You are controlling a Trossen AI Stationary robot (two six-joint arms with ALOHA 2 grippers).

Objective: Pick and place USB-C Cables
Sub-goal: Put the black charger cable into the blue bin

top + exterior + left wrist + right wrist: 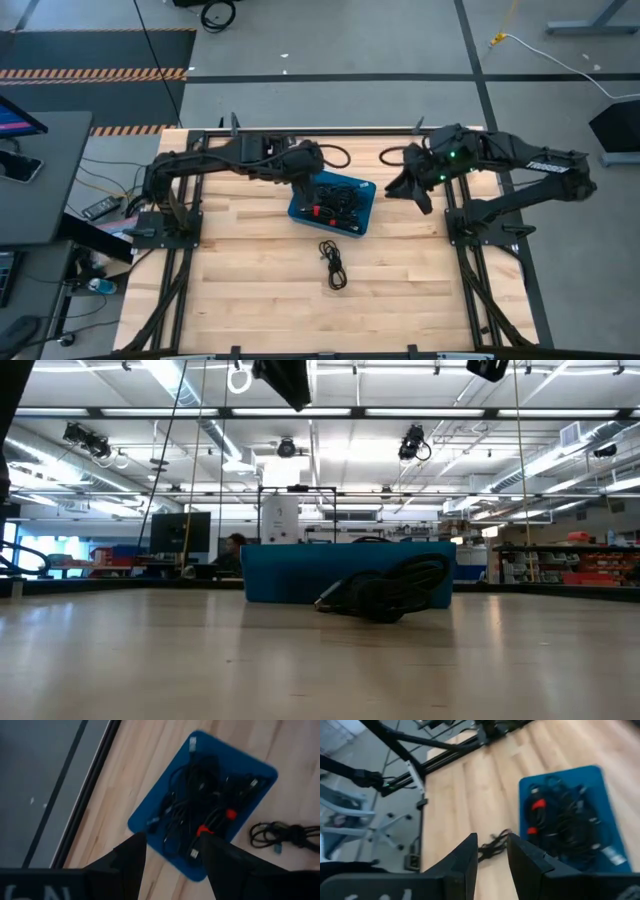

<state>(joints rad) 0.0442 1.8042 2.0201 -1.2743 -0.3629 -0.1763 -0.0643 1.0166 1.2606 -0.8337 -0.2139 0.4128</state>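
L end effector (pixel 172 857) apart, empty, above blue tray (pixel 364 218) w/ USB-C cables (pixel 338 197); R end effector (pixel 492 852) apart, empty.

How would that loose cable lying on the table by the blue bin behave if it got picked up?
The cable is a thin, loosely coiled bundle, so it would probably sag and dangle rather than hold its shape. It looks light for its size. Its loops might loosen or spread only a little, since a dark tie shows on it. It lies apart from the bin, so snagging seems unlikely.
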